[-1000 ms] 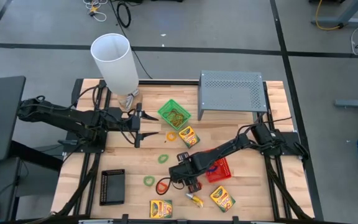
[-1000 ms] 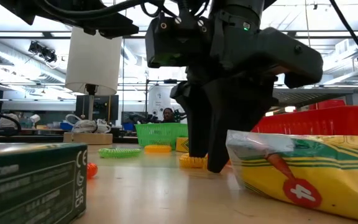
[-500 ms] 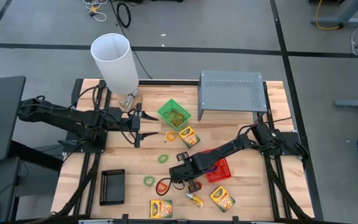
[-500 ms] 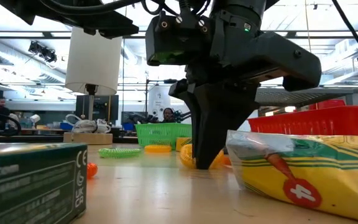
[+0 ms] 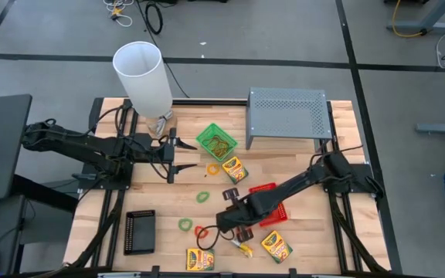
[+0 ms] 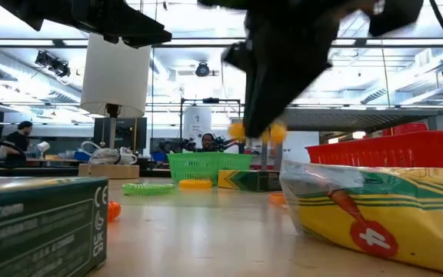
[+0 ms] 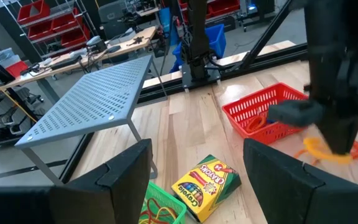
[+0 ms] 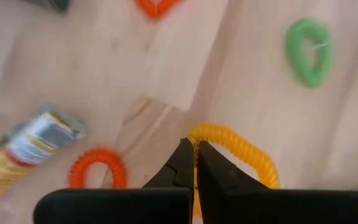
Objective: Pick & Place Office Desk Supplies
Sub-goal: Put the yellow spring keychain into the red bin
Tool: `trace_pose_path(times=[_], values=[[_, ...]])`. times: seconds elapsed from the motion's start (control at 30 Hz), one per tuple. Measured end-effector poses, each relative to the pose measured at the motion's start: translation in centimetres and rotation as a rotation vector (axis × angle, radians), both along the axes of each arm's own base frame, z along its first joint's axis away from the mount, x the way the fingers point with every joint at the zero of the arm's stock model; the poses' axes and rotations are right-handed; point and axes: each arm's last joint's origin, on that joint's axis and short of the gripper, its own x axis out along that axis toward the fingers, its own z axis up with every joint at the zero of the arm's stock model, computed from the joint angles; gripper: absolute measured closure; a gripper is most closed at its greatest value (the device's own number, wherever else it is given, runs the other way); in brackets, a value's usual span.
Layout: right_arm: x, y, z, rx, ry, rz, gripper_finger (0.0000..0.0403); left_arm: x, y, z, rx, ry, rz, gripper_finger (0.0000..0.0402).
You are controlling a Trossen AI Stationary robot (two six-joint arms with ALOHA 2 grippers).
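My right gripper [image 8: 192,147] is shut on a yellow-orange coiled loop band [image 8: 236,149] and holds it in the air above the front middle of the table [image 5: 161,197]. In the low view the same band [image 6: 257,131] hangs well above the wood. Below it lie an orange coil band [image 8: 97,168] and a green loop band [image 8: 309,42]. A red tray [image 5: 269,204] sits just right of the right gripper [image 5: 236,227]. Crayon boxes lie at the centre [image 5: 234,169] and along the front edge [image 5: 200,259] [image 5: 276,246]. My left gripper [image 5: 173,154] waits open at the left.
A tall white cylinder [image 5: 144,76] stands at the back left and a grey perforated riser [image 5: 288,112] at the back right. A green tray [image 5: 216,141] sits between them, a black tray [image 5: 140,231] at the front left. Loose loop bands [image 5: 185,224] dot the middle.
The right gripper closed on the yellow-orange band, lifted it off the table and shifted slightly toward the front edge. The left arm stayed still.
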Motion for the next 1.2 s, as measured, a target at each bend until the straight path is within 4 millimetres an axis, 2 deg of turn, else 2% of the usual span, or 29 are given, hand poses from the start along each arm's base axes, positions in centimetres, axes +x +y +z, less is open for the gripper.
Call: trace_pose_path(times=[0.13, 0.3, 0.5, 0.73, 1.0, 1.2], values=[[-1.3, -0.2, 2.5, -0.031, -0.023, -0.046, 0.0401, 0.0, 0.0, 0.0, 0.0, 0.0, 0.0, 0.0145], [-3.3, -0.9, 4.3, -0.099, 0.025, -0.138, 0.0402, 0.0, 0.0, 0.0, 0.0, 0.0, 0.0, 0.0145], [-5.3, -1.7, 4.8, -0.147, 0.173, -0.246, 0.0402, 0.0, 0.0, 0.0, -0.001, 0.0, -0.003, 0.0145], [-6.2, -2.2, 3.1, -0.095, 0.303, -0.293, 0.04, 0.0, 0.0, -0.1, -0.003, 0.005, -0.003, 0.0145], [-7.3, -2.9, -0.4, -0.07, 0.392, -0.323, 0.0394, 0.0, 0.0, -0.1, -0.003, 0.009, -0.003, 0.0145], [-7.2, -2.8, -1.0, -0.054, 0.367, -0.322, 0.0339, 0.0, 0.0, -0.1, -0.003, 0.014, -0.003, 0.0145]])
